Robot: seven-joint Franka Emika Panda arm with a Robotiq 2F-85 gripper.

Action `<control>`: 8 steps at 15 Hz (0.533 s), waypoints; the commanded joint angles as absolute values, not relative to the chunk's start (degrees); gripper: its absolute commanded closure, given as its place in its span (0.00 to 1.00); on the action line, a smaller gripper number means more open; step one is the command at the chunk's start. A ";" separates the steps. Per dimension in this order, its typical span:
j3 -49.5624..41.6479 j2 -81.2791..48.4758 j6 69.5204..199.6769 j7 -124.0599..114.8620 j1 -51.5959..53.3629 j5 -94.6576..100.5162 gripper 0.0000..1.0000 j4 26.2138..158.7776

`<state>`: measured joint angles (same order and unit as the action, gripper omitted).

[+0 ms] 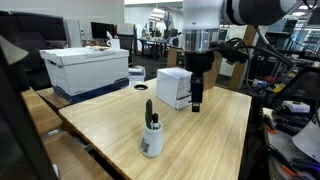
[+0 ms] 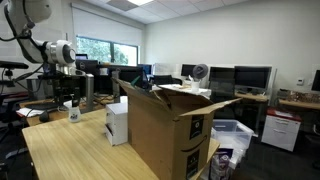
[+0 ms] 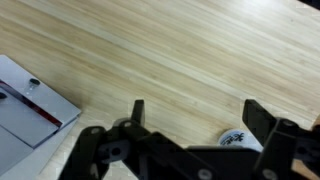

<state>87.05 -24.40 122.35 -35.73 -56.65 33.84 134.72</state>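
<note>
Gripper [image 1: 196,103], jaws standing wide and empty, is hovering over the table [image 1: 215,135] beside the white box [image 1: 173,87], apparently approaching; cup [image 1: 151,137] holding a marker [image 1: 150,111] is standing nearby, ungrasped.

An open-plan office: rows of desks with monitors [image 2: 252,76] (ceiling panel lights overhead).

White box [image 1: 174,87] I see standing upright on the counter [image 1: 215,130], just beside my end effector [image 1: 196,104]; white cup [image 1: 151,138] holding a dark marker stands nearer the counter's edge.
</note>
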 commanded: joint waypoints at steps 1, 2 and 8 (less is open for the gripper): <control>88.71 -24.07 113.92 -34.07 -57.15 31.00 0.00 131.67; 89.03 -24.29 112.36 -34.27 -57.35 30.51 0.00 131.05; 89.93 -27.29 106.73 -32.87 -58.74 26.31 0.00 126.83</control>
